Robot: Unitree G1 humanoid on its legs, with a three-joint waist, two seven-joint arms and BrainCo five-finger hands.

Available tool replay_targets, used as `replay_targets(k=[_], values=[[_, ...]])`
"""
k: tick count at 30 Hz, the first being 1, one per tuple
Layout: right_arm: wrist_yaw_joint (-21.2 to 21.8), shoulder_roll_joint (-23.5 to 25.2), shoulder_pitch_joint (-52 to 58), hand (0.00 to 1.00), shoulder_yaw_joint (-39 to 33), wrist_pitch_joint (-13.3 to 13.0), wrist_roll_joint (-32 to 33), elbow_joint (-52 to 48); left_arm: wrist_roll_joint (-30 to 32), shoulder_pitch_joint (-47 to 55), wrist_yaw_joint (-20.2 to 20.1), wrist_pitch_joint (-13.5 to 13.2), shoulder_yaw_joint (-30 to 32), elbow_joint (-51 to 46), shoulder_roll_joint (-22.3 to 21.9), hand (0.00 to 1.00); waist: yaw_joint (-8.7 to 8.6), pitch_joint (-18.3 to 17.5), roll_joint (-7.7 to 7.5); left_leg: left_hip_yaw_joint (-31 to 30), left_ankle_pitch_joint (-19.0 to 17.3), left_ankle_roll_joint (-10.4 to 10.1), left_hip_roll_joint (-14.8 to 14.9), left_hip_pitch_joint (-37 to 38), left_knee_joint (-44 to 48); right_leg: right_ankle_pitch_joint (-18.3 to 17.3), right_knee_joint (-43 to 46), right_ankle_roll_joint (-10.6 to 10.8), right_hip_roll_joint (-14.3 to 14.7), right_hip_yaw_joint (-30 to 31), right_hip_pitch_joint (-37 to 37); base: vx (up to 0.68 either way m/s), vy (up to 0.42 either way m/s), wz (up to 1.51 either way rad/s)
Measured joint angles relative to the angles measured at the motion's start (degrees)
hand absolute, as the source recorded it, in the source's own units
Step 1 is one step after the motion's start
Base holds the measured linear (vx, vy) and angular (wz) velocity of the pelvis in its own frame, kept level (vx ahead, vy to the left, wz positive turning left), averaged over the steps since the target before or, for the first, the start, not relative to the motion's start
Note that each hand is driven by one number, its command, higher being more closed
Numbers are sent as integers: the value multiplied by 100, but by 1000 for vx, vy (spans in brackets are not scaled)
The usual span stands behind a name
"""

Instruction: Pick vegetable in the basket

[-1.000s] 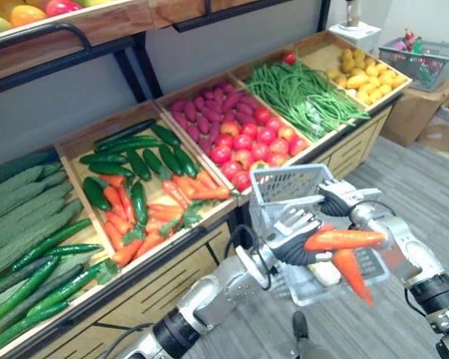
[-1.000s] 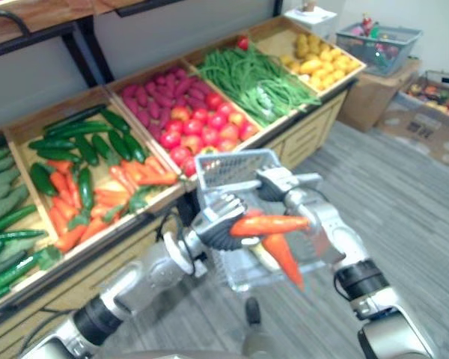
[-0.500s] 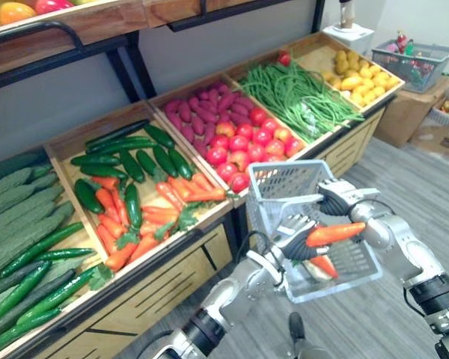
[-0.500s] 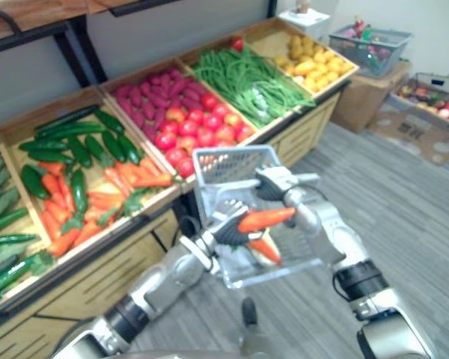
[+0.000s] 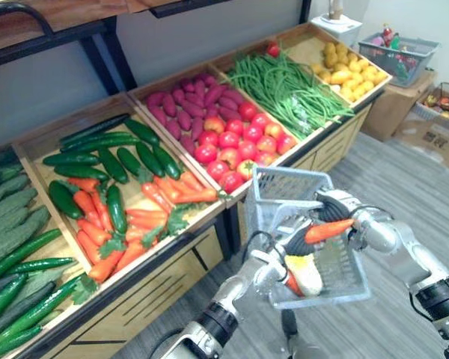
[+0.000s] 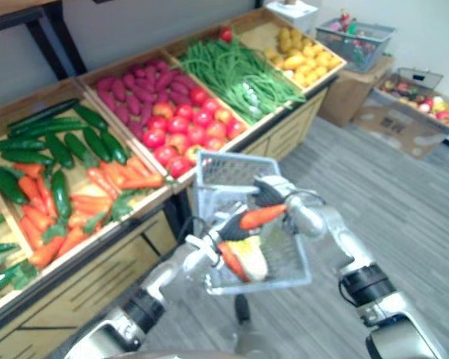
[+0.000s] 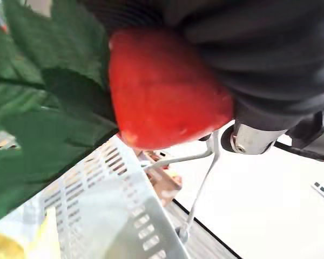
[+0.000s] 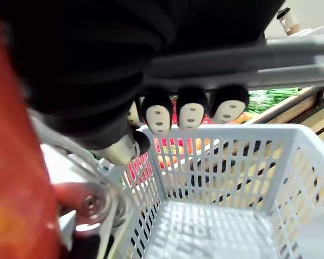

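- The left hand [image 5: 295, 241] stayed clenched round a carrot [image 5: 328, 230], held lower than a second earlier, over the inside of the basket [image 5: 280, 191].
- The right hand [image 5: 338, 203] kept its fingers curled round the basket's handle [image 8: 232, 59].
- A second carrot [image 5: 290, 283] and a pale yellow vegetable [image 5: 307, 274] lay in the basket's near end.

This is a greengrocer's shop or a supermarket's produce aisle. A long slanted wooden display stand [image 5: 146, 288] is split into open bins, some heaped with two sorts: dark green cucumbers [image 5: 127, 161], orange carrots [image 5: 135, 221], purple sweet potatoes [image 5: 183, 112], round red fruit [image 5: 236, 142], green beans [image 5: 284, 90] and yellow produce [image 5: 352, 71]. A pale grey plastic shopping basket [image 5: 280, 191] with a wire handle hangs before the stand over the grey plank floor [image 5: 389, 194], and a second grey basket of goods [image 5: 400, 52] sits on a brown cardboard box [image 5: 389, 112] past the stand's end.
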Motion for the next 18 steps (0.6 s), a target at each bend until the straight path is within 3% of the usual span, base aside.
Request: replay_targets(k=[2,3,7,8,9,12,18], values=[[5,-139,0,100,97,-1,69,-31,27,-12,-5,0,2,27,-18,100,-29,12,-20,1,-4,3,-1,1,-7,0,-1,0,-7,9,-4,-39,-37,-1],[6,-182,0,100,110,-1,94,-53,40,-29,-10,0,2,27,-20,0,-39,21,-33,8,-8,4,-2,-2,-6,2,-1,3,-7,31,-18,-44,-40,-5],[41,-233,2,100,117,-1,117,-182,41,-208,-39,6,6,259,-30,0,-56,51,-58,26,-14,2,-2,-6,12,7,-5,9,6,90,-40,-50,-46,-6],[59,-244,2,100,119,-10,160,-243,67,-266,-122,113,52,410,-45,0,-60,60,-50,31,-14,2,1,-3,16,7,-5,9,14,102,-40,-48,-50,-6],[100,-256,20,100,138,-65,168,-473,128,-309,-229,473,312,713,-115,0,-92,87,-46,31,-15,2,5,2,19,8,-5,9,24,121,-45,-47,-50,-7],[141,-295,58,100,462,-256,221,-796,153,-380,-273,943,625,962,-96,0,-162,215,-55,15,-15,3,14,-6,32,13,-5,14,29,127,-46,-54,-56,0],[181,-299,57,100,458,-258,323,-793,155,-388,-370,1018,623,971,-30,0,-197,262,-48,-3,-16,2,6,-11,21,15,-6,16,40,122,-51,-14,-15,0]])
